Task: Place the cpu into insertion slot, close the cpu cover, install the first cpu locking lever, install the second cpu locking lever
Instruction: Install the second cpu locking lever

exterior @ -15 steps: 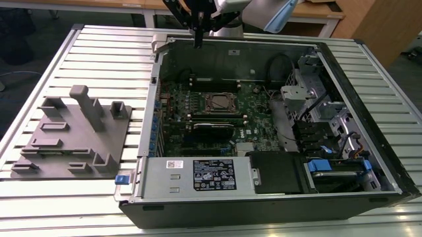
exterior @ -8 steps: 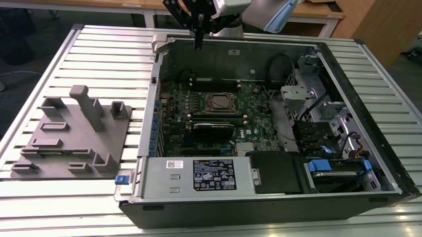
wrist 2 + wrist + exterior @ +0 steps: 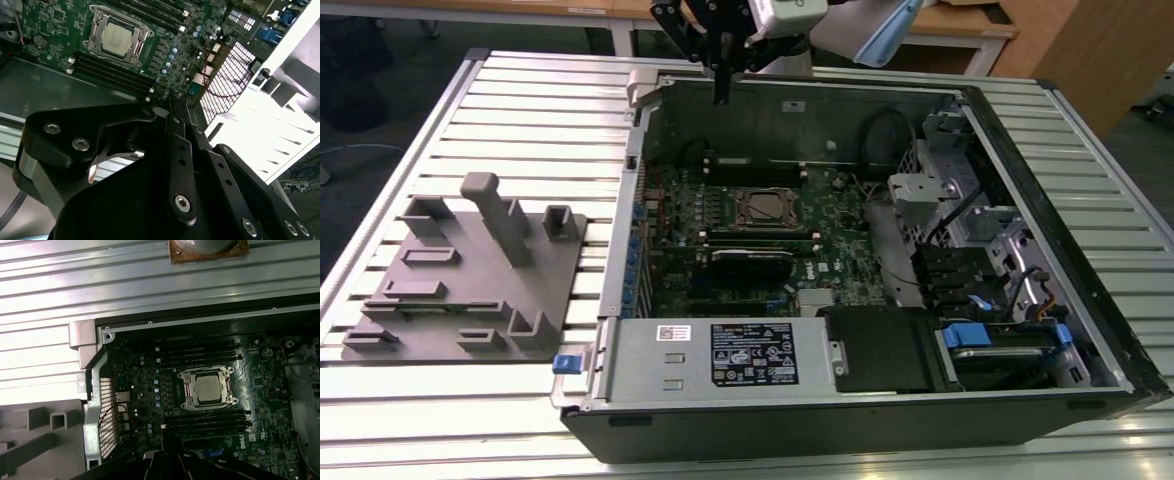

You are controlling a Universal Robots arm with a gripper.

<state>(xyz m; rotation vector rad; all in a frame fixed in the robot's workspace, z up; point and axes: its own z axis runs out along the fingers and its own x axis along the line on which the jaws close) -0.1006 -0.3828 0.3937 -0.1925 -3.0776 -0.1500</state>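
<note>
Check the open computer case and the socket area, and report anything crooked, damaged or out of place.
Nothing stands out. The small silvery-grey square cpu sits square in its socket with the thin silver metal cpu cover closed flat around it. The green motherboard shows no loose parts. The black hand hangs above the case's back wall, holding nothing.

In the first wrist view the green motherboard (image 3: 200, 405) lies inside the open computer case (image 3: 95, 405). The cpu (image 3: 207, 389) sits in the insertion slot (image 3: 186, 390), with the cpu cover (image 3: 230, 388) closed around it. Long black memory slots (image 3: 200, 354) run on both sides of it. The ribbed metal worktop (image 3: 100, 285) lies beside the case, and a grey fixture (image 3: 40, 435) rests on it.
</note>
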